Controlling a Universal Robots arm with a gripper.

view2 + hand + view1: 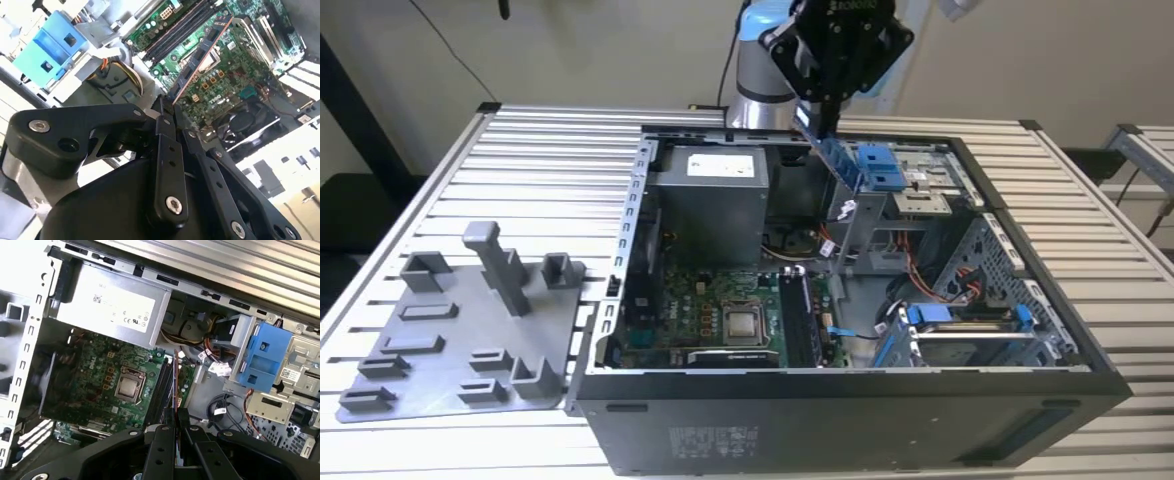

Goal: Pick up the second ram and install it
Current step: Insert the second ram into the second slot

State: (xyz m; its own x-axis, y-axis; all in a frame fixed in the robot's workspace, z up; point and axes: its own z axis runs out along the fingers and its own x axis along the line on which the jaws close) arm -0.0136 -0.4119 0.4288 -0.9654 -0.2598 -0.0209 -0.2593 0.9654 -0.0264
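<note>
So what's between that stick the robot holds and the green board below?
Only open air. In the second wrist view the second ram, clamped in the gripper, hangs clear above the motherboard, nothing crossing the gap.

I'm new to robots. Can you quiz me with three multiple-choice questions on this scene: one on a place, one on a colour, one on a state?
1. Where is the grey fixture plate relative to the computer case?
A. inside it
B. on the table, at the exterior view's left of it
C. stacked on it

2. What colour is the plastic drive bracket?
A. red
B. yellow
C. blue

3. The end effector is:
A. shut on the second ram
B. open, empty
C. resting on the table

Answers: B, it lies flat beside the case; C, it looks blue in all views; A, the stick is clamped in it above the motherboard.
</note>
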